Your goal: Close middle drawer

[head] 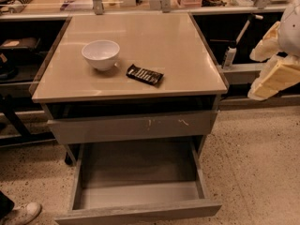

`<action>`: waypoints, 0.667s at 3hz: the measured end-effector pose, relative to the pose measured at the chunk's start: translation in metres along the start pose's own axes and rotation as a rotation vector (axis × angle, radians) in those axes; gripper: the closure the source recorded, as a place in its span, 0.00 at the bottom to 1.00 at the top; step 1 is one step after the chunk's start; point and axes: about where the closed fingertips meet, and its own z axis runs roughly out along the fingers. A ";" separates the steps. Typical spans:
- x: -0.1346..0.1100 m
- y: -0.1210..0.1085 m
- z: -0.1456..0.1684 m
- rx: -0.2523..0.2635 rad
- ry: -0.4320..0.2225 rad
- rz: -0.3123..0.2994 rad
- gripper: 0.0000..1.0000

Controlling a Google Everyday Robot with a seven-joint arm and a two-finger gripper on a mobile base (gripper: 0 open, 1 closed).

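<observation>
The middle drawer (138, 212) is a wide grey wooden drawer pulled far out at the bottom of the cabinet. Its deep boxy inside lies open and holds nothing I can see. Its plain front panel is nearest the camera. Above it sits a similar grey drawer front (133, 126) with small pale scratch marks, pushed in. My gripper (274, 74), a pale cream shape, hangs at the right edge of the camera view. It is higher than the cabinet top, well right of the cabinet and apart from the drawer.
A white bowl (101, 54) and a dark snack packet (144, 74) lie on the beige cabinet top (178, 41). Dark shelving and a cluttered counter stand behind. A person's shoe (21, 213) shows at the bottom left. Speckled floor (258, 163) lies to the right.
</observation>
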 end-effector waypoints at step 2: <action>0.000 0.000 0.000 0.000 0.000 0.000 0.89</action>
